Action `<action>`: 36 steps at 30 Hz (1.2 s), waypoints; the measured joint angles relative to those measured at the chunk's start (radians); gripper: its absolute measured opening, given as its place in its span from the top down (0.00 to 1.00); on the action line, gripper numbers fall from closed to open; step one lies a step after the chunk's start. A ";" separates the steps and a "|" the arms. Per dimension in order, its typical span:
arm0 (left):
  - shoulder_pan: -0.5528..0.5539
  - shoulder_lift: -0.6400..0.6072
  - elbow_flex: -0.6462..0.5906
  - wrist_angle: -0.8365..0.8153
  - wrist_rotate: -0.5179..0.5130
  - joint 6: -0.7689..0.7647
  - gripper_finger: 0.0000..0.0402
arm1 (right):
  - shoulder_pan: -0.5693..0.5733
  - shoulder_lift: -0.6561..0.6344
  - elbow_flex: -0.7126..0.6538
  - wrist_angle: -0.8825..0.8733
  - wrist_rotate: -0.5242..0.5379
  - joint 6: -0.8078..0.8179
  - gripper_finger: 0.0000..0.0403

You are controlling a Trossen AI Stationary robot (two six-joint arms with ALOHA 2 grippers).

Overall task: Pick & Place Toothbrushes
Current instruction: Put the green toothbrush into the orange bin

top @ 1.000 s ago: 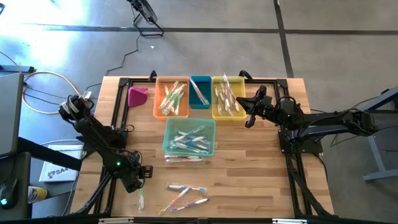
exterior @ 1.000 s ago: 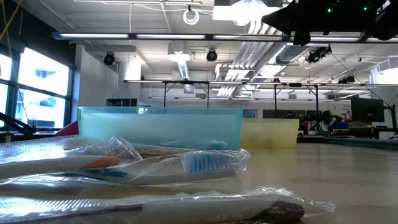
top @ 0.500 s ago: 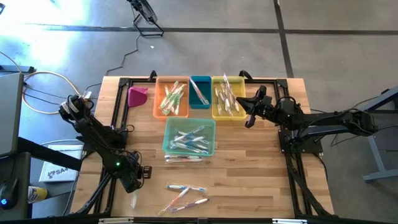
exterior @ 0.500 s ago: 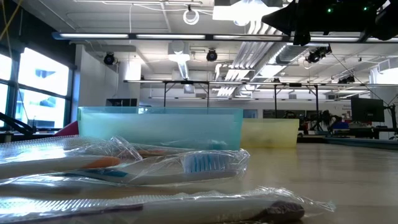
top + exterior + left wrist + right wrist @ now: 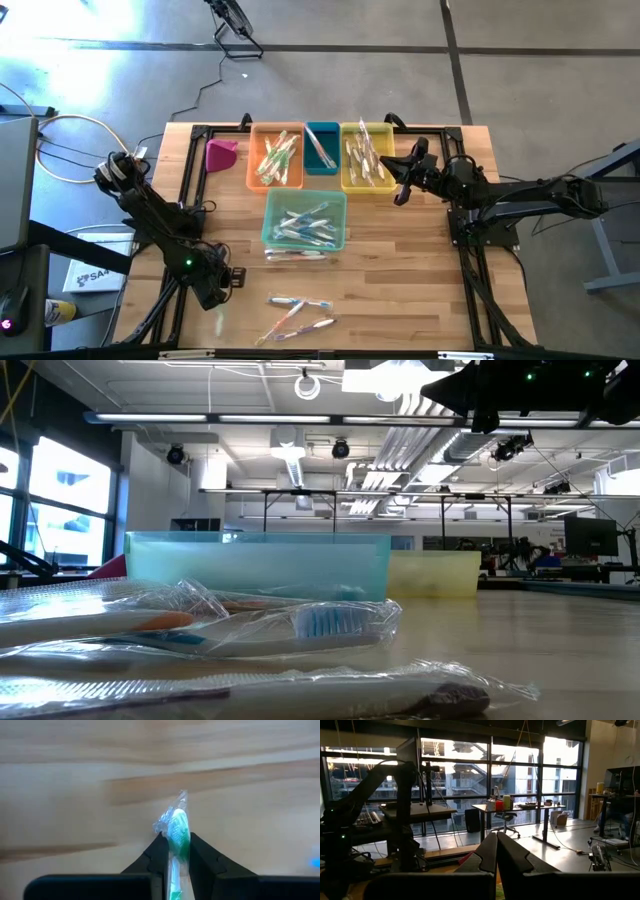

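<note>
Toothbrush (image 5: 178, 832), green, wrapped: pinched in the left gripper (image 5: 176, 851) at the table's (image 5: 400, 300) near left edge.
Fingers clamp its neck, likely for lifting towards the bins (image 5: 304, 222). Right gripper (image 5: 496, 851) clenched empty, parked beside the yellow bin (image 5: 365, 160).

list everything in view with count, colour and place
toothbrushes: many, pale with blue, green, pink, orange accents; in the bins, a few loose at the table's near edge
green toothbrush: one, wrapped, gripped in the left end effector
teal bin: one, mid table
orange bin: one, back row
blue bin: one, back row, middle
yellow bin: one, back row
pink scoop: one, beside the orange bin
table: one, wood
left end effector: near-left corner
right end effector: shut, raised by the yellow bin
</note>
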 joint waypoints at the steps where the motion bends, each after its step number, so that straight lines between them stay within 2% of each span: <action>1: 0.001 -0.011 0.002 0.009 -0.015 0.002 0.90 | 0.000 0.000 0.000 0.000 0.000 0.000 0.99; 8: 0.002 -0.089 0.002 0.007 -0.137 0.106 0.90 | 0.000 0.000 0.000 0.000 0.000 0.000 0.99; 14: 0.001 -0.152 0.003 0.001 -0.173 0.183 0.90 | 0.000 0.000 0.000 0.001 0.000 0.000 0.99; 26: 0.002 -0.309 0.004 -0.002 -0.583 0.369 0.90 | 0.000 0.000 0.000 0.000 0.000 -0.002 0.99; 29: 0.003 -0.363 0.005 -0.012 -0.658 0.425 0.90 | 0.000 0.000 0.000 0.000 0.000 -0.003 0.99; 32: 0.045 -0.416 0.005 -0.030 -0.684 0.500 0.90 | 0.000 0.000 0.000 0.001 0.000 -0.003 0.99; 36: 0.145 -0.478 0.005 -0.012 -0.686 0.700 0.90 | 0.000 0.000 0.000 0.011 0.001 -0.004 0.99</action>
